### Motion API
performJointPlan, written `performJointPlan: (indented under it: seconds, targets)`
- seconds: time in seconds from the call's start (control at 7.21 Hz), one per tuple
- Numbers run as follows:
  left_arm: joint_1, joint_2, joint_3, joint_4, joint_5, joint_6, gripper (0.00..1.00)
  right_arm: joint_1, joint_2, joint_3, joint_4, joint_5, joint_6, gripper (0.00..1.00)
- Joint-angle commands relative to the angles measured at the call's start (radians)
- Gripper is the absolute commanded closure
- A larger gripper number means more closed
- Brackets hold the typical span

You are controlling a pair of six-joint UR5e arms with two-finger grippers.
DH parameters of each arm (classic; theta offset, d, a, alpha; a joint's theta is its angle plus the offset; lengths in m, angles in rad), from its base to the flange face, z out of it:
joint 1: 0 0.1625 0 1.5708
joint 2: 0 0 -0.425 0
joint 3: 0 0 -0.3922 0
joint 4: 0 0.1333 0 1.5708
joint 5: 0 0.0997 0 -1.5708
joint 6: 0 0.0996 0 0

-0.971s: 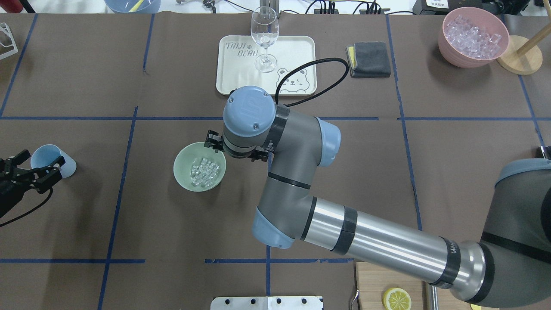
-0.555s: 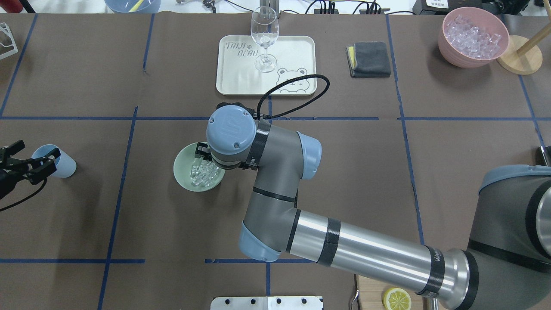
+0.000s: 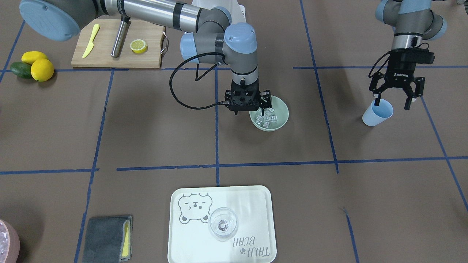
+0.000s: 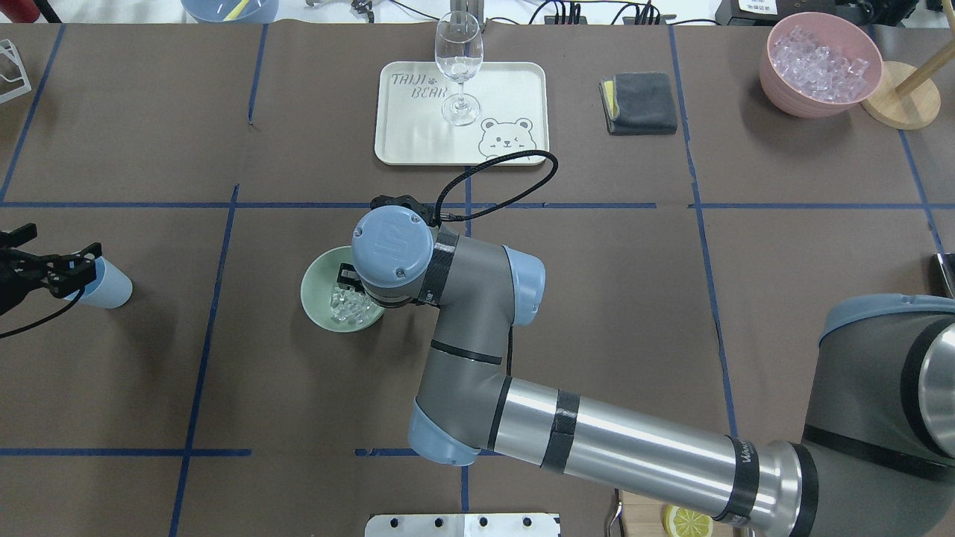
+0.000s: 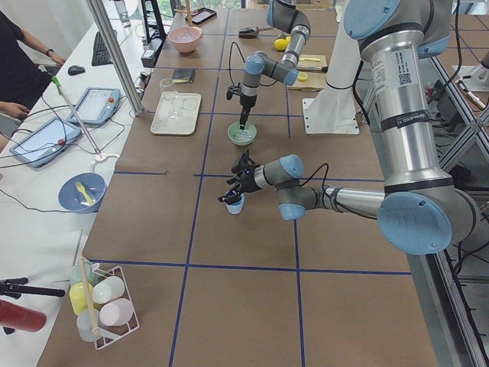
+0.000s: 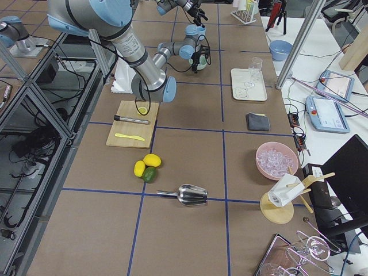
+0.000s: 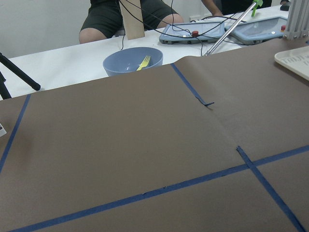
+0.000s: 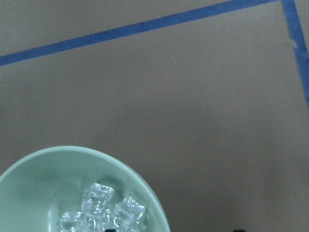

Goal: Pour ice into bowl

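The sage-green bowl (image 4: 317,298) sits mid-table with the clear ice cubes (image 4: 345,307) inside; it also shows in the front view (image 3: 281,120) and the right wrist view (image 8: 38,183). My right gripper (image 3: 249,109) points straight down, open, at the bowl's rim on the side away from my left arm, and its wrist hides that side from overhead. My left gripper (image 3: 393,102) is open just above the light blue cup (image 3: 374,116), which stands on the table at my far left (image 4: 112,285).
A cream tray (image 4: 418,127) with a wine glass (image 4: 458,63) lies beyond the bowl. A grey cloth (image 4: 640,102) and a pink bowl of ice (image 4: 821,63) sit at the far right. A cutting board (image 3: 109,47) with lemon and knife lies near my base.
My right arm has lowered its gripper at the bowl's rim. My left gripper has drawn back a little from the cup, staying open.
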Motion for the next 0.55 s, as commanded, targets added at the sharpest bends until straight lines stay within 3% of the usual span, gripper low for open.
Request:
performJointPlan:
  seconds: [0.0, 0.28, 0.42]
  targets:
    - [-0.120, -0.050, -0.006, 0.066, -0.148, 0.121, 0.00, -0.003, 0.000, 0.000, 0.001, 0.000, 0.000, 0.95]
    - [-0.305, -0.121, -0.004, 0.224, -0.467, 0.225, 0.00, -0.003, -0.001, 0.000, 0.001, 0.001, -0.010, 1.00]
    - [-0.385, -0.177, -0.007, 0.329, -0.520, 0.367, 0.00, -0.003, -0.001, 0.006, 0.001, 0.001, -0.011, 1.00]
